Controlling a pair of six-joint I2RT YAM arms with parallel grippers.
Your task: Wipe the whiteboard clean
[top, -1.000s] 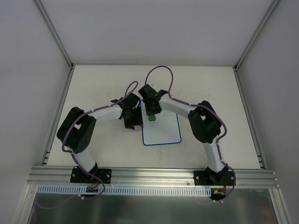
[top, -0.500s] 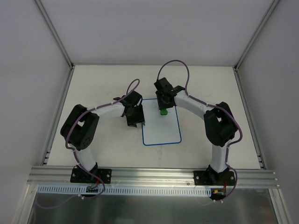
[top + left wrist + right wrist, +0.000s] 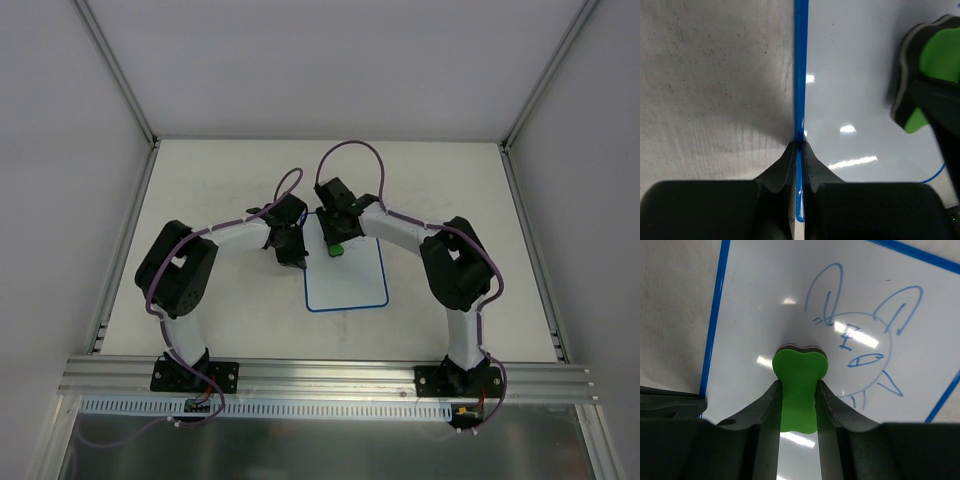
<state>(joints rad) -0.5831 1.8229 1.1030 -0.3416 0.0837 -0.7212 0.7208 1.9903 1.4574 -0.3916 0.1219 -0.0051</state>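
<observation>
whiteboard [image 3: 350, 285] flat in the middle of the desk [image 3: 440, 190], left gripper [image 3: 799, 146] pinched tight on its left blue rim, right gripper [image 3: 799, 385] holding a green block [image 3: 800, 365] on the board, beside a blue doodle [image 3: 860, 360]

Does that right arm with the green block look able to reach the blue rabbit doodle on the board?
Probably yes. The green block in the right gripper is right beside the blue doodle, only bare whiteboard between. The left gripper pinches the board's left rim, off to the side.

Eraser [image 3: 336, 249] on whiteboard [image 3: 350, 285], whiteboard on table [image 3: 450, 190]
</observation>
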